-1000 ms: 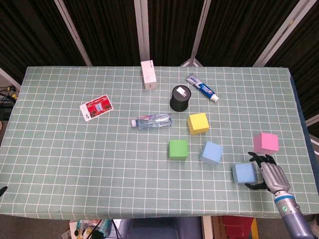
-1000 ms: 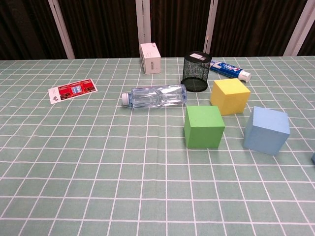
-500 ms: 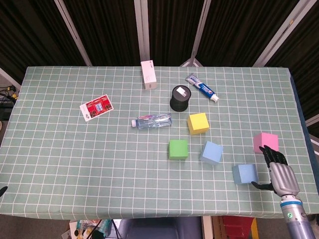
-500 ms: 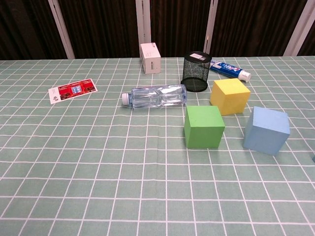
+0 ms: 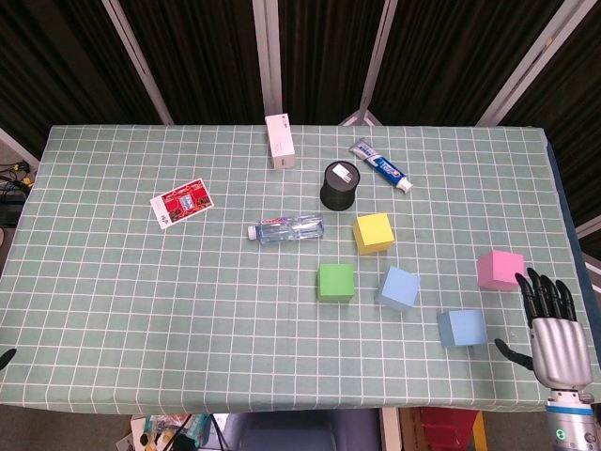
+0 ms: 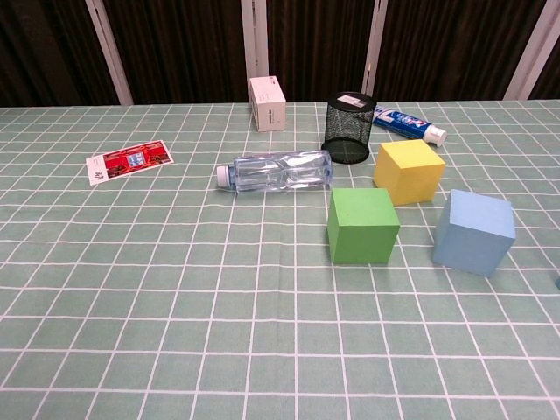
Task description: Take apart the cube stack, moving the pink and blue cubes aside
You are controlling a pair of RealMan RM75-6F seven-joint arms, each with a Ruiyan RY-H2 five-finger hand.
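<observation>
- Risk, as I judge it — right hand (image 5: 558, 331), fingers spread and empty, sits just beside the blue cube (image 5: 461, 328); a stray sweep could knock it or the pink cube (image 5: 500, 270).
- Left hand barely visible.
- Both cubes lie apart, flat on the worktop (image 5: 141, 310), near right edge — no stack remains.
</observation>
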